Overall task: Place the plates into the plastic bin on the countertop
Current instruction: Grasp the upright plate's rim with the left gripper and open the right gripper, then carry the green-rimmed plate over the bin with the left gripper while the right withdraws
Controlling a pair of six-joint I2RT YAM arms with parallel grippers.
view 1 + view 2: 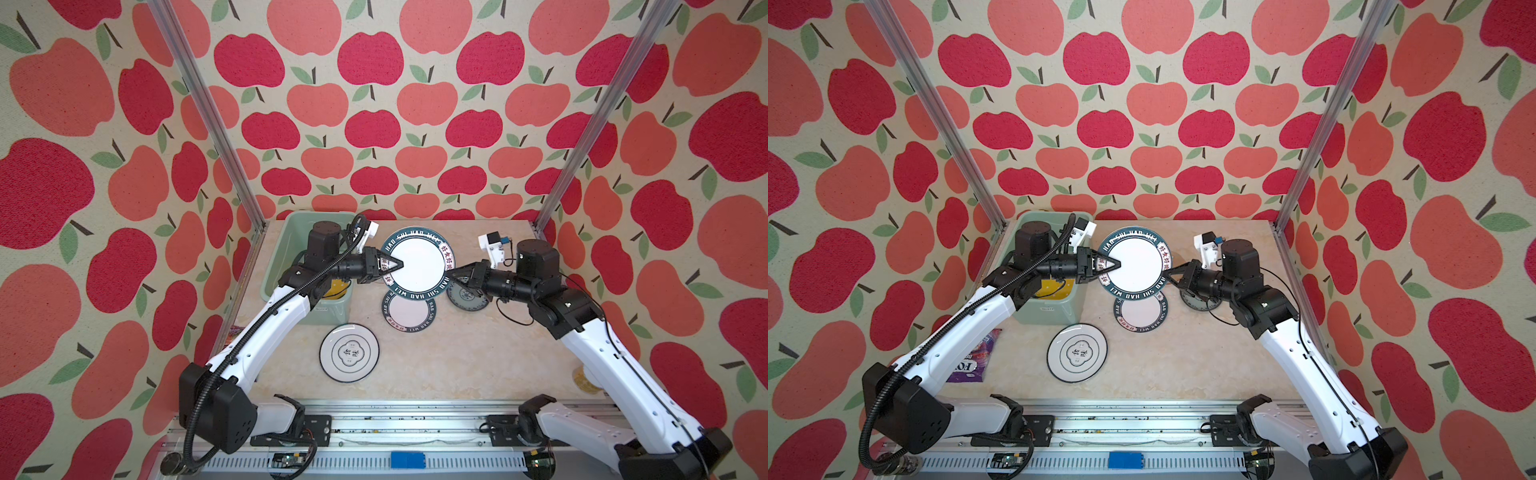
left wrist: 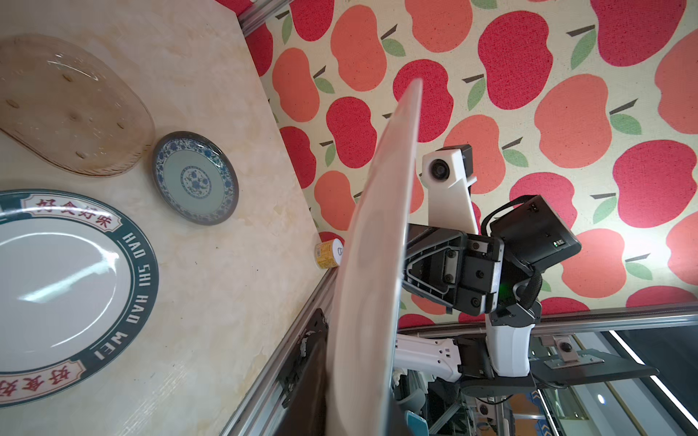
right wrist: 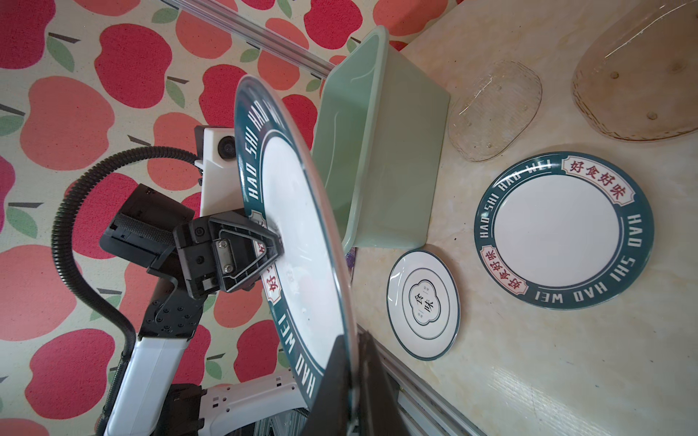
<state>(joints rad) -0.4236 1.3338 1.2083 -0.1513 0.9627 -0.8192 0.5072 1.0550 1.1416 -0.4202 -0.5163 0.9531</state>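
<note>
Both grippers are holding one lettered plate point(image 1: 419, 259), clearly tilted, above the countertop point(image 1: 457, 353); left gripper point(image 1: 397, 264) is pinching its rim at 9 o'clock; right gripper point(image 1: 454, 274) is pinching the rim at 3 o'clock; both sets of jaws are clamping on the plate; twin plate point(image 1: 409, 312) is lying flat at 6 o'clock, partly underneath; emblem plate point(image 1: 349, 353) is sitting at 7 o'clock; blue plate point(image 1: 467, 298) at 4 o'clock, under the right gripper; bin point(image 1: 276, 253) is standing at 9 o'clock, yellow plate point(image 1: 333, 287) showing inside; clear plate point(image 3: 494, 109) and amber plate point(image 3: 642, 75) are lying on the countertop.
</note>
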